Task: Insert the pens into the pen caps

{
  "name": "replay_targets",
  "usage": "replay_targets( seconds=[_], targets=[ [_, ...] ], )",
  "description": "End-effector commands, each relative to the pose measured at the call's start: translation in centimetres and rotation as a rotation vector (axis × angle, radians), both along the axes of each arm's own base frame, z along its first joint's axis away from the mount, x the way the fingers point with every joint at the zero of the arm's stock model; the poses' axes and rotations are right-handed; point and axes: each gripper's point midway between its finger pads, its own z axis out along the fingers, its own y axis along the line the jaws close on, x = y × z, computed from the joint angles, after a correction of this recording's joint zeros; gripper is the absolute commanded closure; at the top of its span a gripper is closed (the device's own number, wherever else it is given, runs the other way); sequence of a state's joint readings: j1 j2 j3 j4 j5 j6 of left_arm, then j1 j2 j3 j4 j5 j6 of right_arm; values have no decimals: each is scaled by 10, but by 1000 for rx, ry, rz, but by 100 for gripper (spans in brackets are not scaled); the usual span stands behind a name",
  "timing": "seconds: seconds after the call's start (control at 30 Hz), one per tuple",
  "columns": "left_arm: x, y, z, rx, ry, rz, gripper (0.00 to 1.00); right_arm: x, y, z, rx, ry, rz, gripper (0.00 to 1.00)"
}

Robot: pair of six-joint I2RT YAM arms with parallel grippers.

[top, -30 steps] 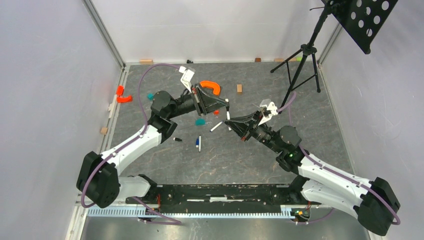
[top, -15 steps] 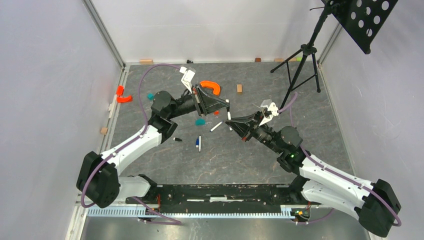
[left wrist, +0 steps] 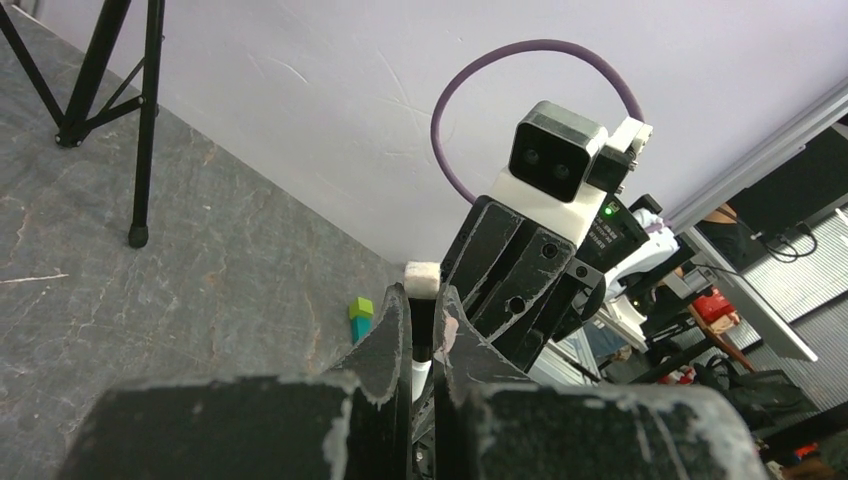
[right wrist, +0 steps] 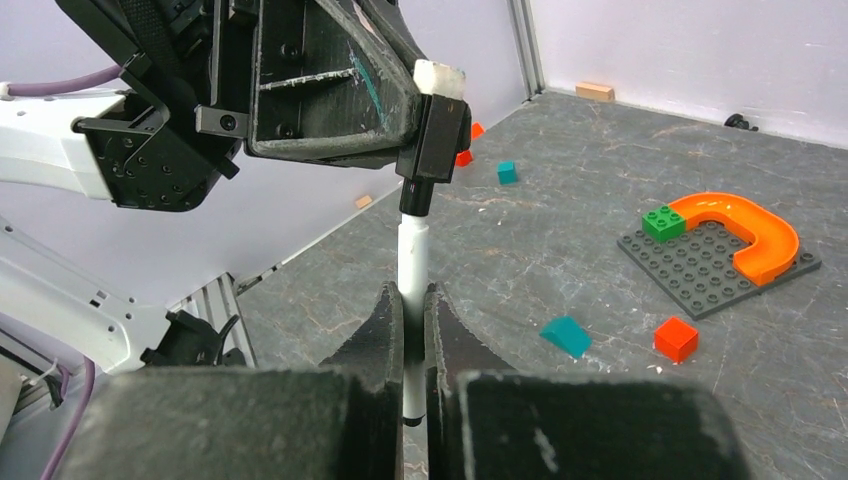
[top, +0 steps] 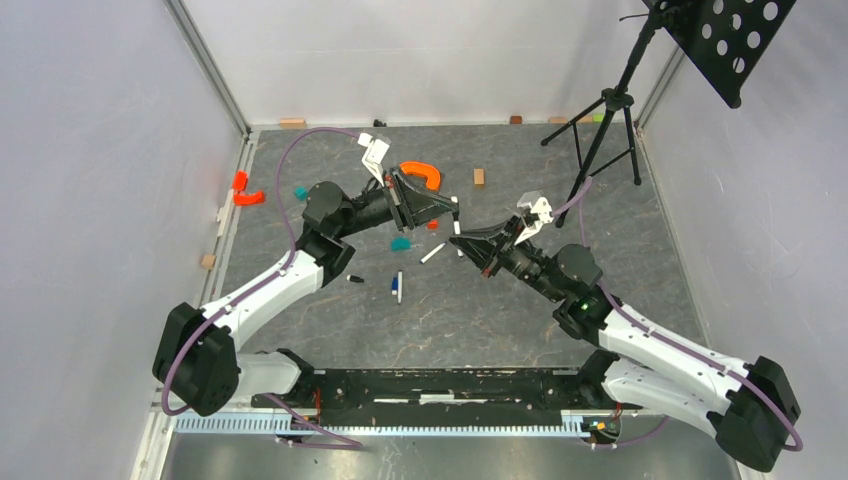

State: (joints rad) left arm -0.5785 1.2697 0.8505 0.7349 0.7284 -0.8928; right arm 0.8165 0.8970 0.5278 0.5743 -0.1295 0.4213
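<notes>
My left gripper (top: 452,205) is shut on a black pen cap (right wrist: 434,140) with a white end (left wrist: 422,279). My right gripper (right wrist: 413,297) is shut on a white pen (right wrist: 412,262), held upright below the cap. The pen's dark upper end (right wrist: 412,196) meets the cap's mouth. From above, the two grippers face each other tip to tip over the table's middle, the right gripper (top: 458,241) just nearer. A second white pen (top: 432,253) lies on the table, a third (top: 400,288) rests beside a blue cap (top: 393,285), and a black cap (top: 355,279) lies to their left.
A grey baseplate (right wrist: 700,272) carries an orange curved piece (right wrist: 745,228) and a green brick (right wrist: 662,222). A teal brick (right wrist: 566,335) and a red brick (right wrist: 676,338) lie near it. A black tripod (top: 600,125) stands at the back right, and a wooden block (top: 479,177) lies behind the grippers.
My right gripper has moved a little toward the left gripper, bringing the pen up to the cap. The left arm has hardly moved.
</notes>
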Motion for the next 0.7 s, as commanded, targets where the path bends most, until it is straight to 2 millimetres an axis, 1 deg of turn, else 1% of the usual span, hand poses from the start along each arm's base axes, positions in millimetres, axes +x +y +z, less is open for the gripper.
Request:
replay_targets(
  seconds=[0.0, 0.17, 0.33, 0.67],
  targets=[
    [-8, -4, 1, 16, -34, -26, 98, 2, 0, 40, 56, -73, -13, 100],
    [-7, -4, 0, 23, -34, -21, 98, 3, 0, 42, 49, -73, -19, 100],
    [-6, -4, -1, 28, -34, -14, 98, 8, 0, 40, 33, -49, -35, 100],
    [3, -4, -10, 72, -17, 39, 98, 18, -5, 34, -6, 21, -96, 100]
  ],
)
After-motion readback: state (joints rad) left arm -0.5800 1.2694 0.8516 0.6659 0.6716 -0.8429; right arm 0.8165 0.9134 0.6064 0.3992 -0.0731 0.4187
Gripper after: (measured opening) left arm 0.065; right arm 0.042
